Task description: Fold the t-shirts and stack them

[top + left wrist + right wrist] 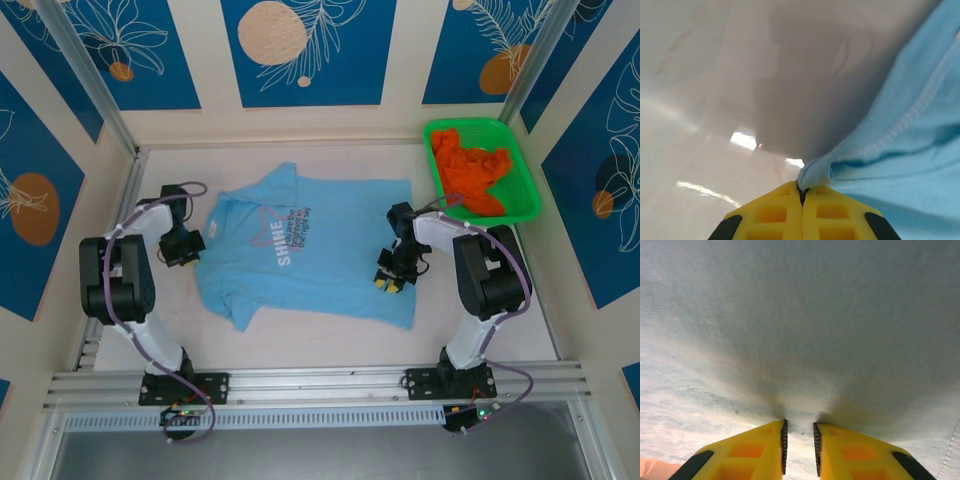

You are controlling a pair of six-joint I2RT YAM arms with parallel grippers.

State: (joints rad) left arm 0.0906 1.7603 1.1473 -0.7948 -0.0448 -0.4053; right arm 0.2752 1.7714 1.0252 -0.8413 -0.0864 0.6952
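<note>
While the left jaws are pinching fully shut on a bunched edge of the blue t-shirt (900, 150), the right jaws are standing a narrow slit apart with cloth puckering between them; whether they are truly gripping, I cannot tell. The shirt is lying spread on the desk (300, 345) between both jaws. It is looking light and limp, so I am favouring hems. The orange t-shirt (475, 175) is sitting crumpled in the basket (470, 123), beyond the right jaws.
</note>
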